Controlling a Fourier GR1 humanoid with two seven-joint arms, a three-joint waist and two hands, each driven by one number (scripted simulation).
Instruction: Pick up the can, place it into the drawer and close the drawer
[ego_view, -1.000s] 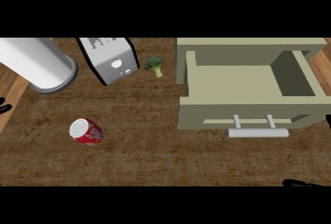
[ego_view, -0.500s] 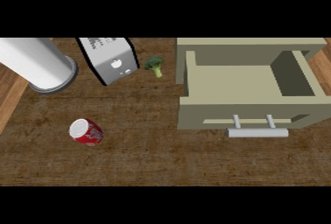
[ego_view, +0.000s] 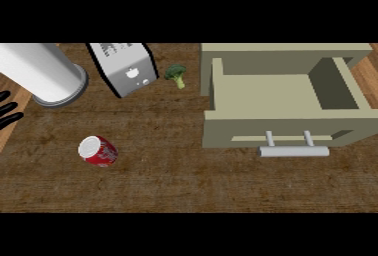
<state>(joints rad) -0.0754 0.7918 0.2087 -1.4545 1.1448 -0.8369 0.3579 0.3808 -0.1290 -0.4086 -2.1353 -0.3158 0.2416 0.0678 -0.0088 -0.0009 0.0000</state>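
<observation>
Wood counter (ego_view: 184, 185): red can (ego_view: 97, 151) standing free; drawer (ego_view: 284, 102) open, ready for it. Left hand (ego_view: 9, 111) at edge, fingers spread; you see no right hand.

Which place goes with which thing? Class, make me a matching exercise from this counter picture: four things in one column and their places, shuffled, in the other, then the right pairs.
Things:
1. can
2. broccoli
3. drawer
4. toaster

Places:
A. pulled open at the right, nothing showing inside
B. at the back, between the white cylinder and the broccoli
C. standing upright, front left of the counter
D. just left of the drawer's back corner

Pairs: 1-C, 2-D, 3-A, 4-B
</observation>
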